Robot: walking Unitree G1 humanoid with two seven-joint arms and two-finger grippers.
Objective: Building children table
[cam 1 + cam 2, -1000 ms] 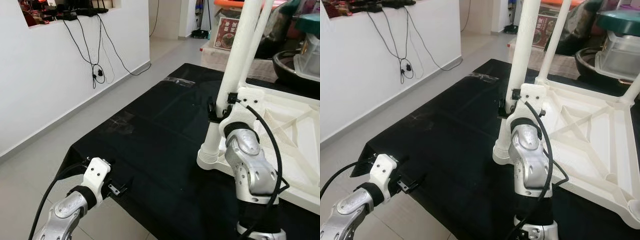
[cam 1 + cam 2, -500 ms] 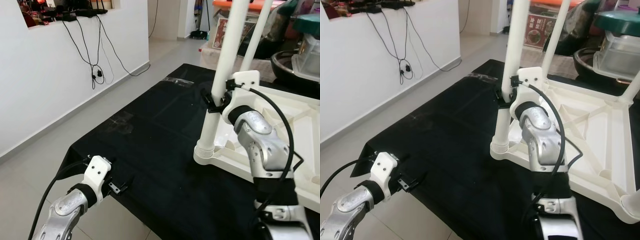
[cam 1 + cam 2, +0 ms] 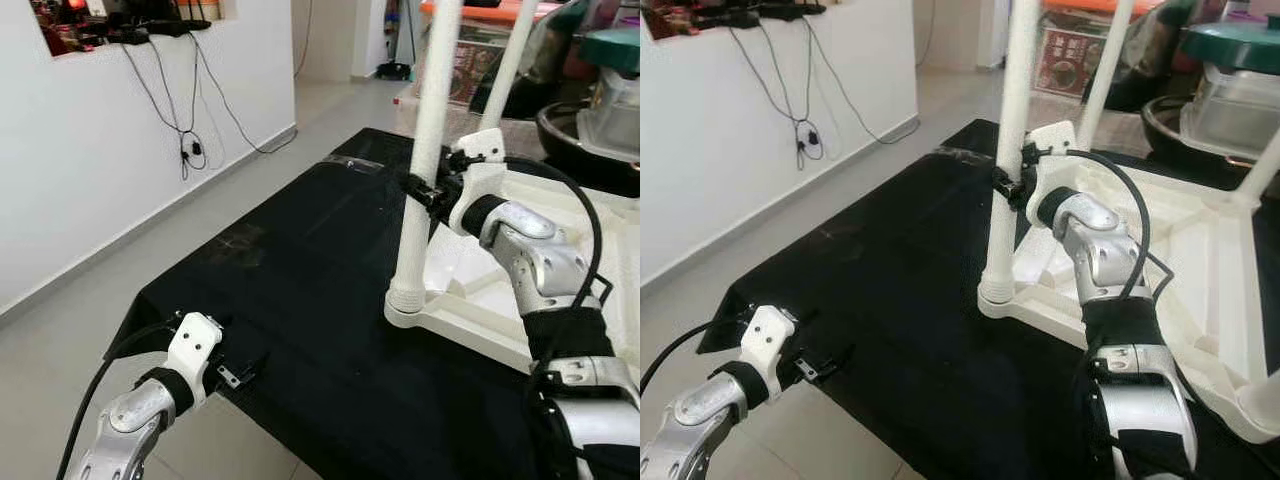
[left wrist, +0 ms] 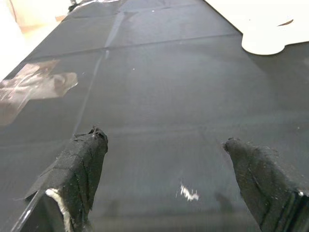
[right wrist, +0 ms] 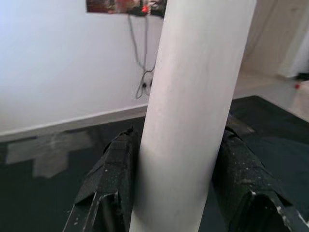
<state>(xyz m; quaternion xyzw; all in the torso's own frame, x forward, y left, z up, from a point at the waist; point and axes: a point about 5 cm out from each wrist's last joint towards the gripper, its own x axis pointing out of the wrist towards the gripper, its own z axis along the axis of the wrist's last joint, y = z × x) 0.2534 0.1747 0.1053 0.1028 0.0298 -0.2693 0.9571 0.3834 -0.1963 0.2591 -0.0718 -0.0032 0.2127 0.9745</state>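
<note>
White plastic table [image 3: 560, 270] lies upside down on the black mat [image 3: 300, 260], right side of the scene, and the right gripper [image 3: 425, 190] is clamped around the near-left leg [image 3: 425, 150] standing in its corner socket. Step looks like seating that leg; next move probably calls for more turning to screw it in, though whether it's fully home is hard to tell. Left gripper [image 4: 166, 179] hangs released over the mat's near-left edge, with open mat to the right and the wall [image 3: 100, 150] off to the left.
</note>
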